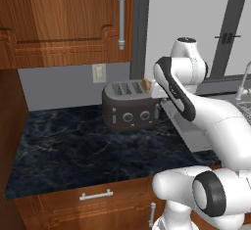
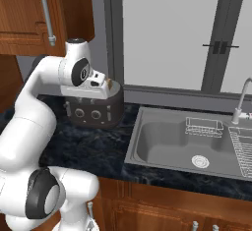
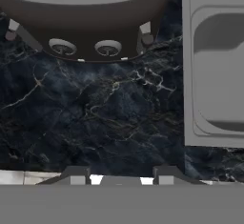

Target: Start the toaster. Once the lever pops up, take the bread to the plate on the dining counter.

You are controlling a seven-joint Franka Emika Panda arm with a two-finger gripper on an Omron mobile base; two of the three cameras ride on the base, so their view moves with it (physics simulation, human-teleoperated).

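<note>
The dark grey-brown toaster (image 1: 130, 105) stands on the black marble worktop (image 1: 73, 146) against the wall. A golden-brown bread (image 1: 146, 84) slice sticks up from its right-hand slot, also seen as bread (image 2: 109, 83) from the other side. My hand hovers at the toaster's right end, close beside the bread. In the hand view I look down on the toaster (image 3: 81, 23) front with its silver knobs and side levers, and my gripper (image 3: 121, 174) is open with nothing between its fingertips. The plate and the dining counter are out of view.
A steel sink (image 2: 162, 144) with a faucet (image 2: 241, 100) lies to the right of the toaster. Wooden wall cabinets (image 1: 63, 18) hang above and drawers (image 1: 95, 197) run below the worktop. Bare marble spreads to the left of and in front of the toaster.
</note>
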